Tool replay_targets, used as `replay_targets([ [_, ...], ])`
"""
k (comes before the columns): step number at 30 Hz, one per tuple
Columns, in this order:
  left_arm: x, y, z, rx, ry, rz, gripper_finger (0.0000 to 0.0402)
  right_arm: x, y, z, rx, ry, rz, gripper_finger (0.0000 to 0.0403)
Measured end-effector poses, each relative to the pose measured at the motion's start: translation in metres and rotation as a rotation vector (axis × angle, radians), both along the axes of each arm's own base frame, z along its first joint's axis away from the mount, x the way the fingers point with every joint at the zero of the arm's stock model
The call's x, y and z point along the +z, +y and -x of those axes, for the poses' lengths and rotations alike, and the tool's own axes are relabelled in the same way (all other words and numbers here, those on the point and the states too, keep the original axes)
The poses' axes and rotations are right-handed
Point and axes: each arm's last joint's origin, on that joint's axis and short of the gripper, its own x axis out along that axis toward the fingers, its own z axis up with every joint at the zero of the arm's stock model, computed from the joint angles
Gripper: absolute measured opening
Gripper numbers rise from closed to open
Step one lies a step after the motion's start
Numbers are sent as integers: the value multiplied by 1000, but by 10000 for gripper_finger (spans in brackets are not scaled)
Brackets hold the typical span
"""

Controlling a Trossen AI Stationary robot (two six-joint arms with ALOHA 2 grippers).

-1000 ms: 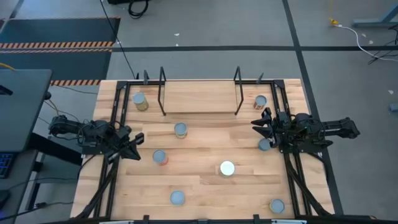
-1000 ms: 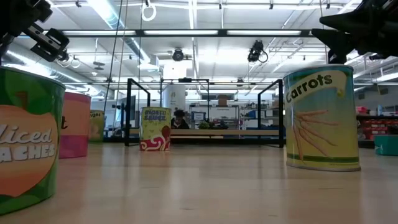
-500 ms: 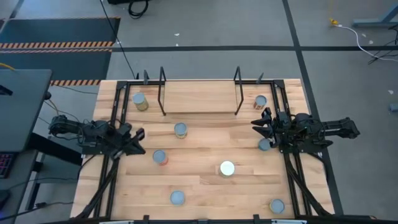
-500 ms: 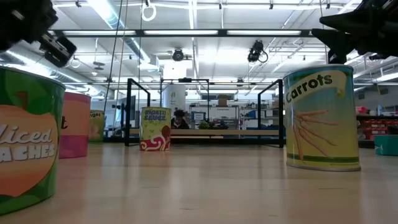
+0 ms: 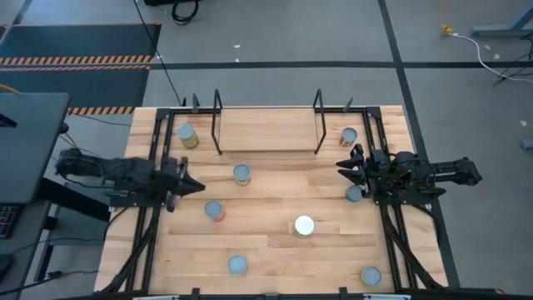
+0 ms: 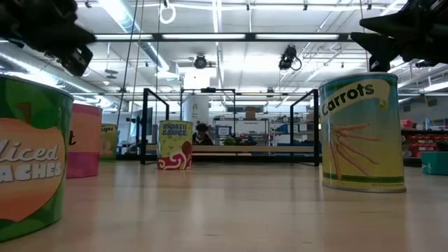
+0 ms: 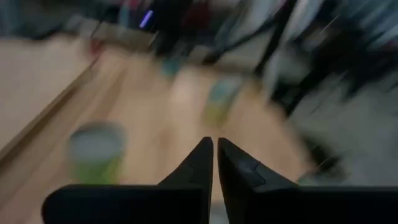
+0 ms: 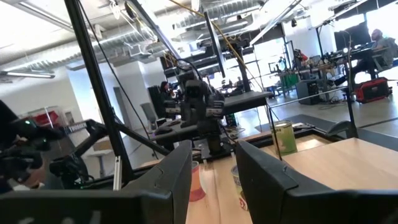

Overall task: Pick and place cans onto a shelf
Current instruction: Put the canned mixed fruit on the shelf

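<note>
Several cans stand upright on their bases on the wooden table: one (image 5: pixel 241 174) near the middle, one (image 5: pixel 214 211) nearer, a white-topped one (image 5: pixel 304 226), and one at each end of the shelf (image 5: pixel 266 129). The shelf lies at the far edge between black rod uprights. My left gripper (image 5: pixel 190 185) hovers shut at the table's left side, pointing almost level toward the right, and holds nothing; its fingertips (image 7: pixel 214 149) nearly meet. My right gripper (image 5: pixel 343 166) waits open at the right side, with nothing between its fingers (image 8: pixel 211 171).
In the low view a peaches can (image 6: pixel 28 161) and a carrots can (image 6: pixel 360 133) stand close to the near edge. More cans stand at the front (image 5: pixel 237 265) and front right (image 5: pixel 371 276). One can (image 5: pixel 355 193) stands right under the right arm. Black frame rails run along both table sides.
My left gripper has sunk a little and tipped up from pointing down at the table to nearly level. Its tips have swung toward the far edge and a little to the right, staying shut. The cans have kept their places.
</note>
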Motion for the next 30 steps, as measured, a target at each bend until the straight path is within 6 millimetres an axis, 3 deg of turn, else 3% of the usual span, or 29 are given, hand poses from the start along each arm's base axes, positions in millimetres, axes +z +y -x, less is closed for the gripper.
replay_targets([
  [6, 26, -4, -18, 5, 397, -136, 102, 0, 0, 0, 0, 0, 0, 133],
  [15, 61, -22, -72, -82, 1045, -180, 308, 0, 0, 0, 0, 0, 0, 133],
  [18, 56, -29, -96, -150, 1153, -211, 363, 0, 0, 0, 0, 0, 0, 133],
  [21, 39, -37, -114, -187, 1208, -166, 393, 0, 0, 0, 0, 0, 0, 133],
  [25, 17, -49, -123, -188, 1273, -168, 396, 0, 0, 0, 0, 0, 0, 133],
  [30, 5, -68, -126, -210, 1275, -211, 396, 0, 0, 0, 0, 0, 0, 133],
])
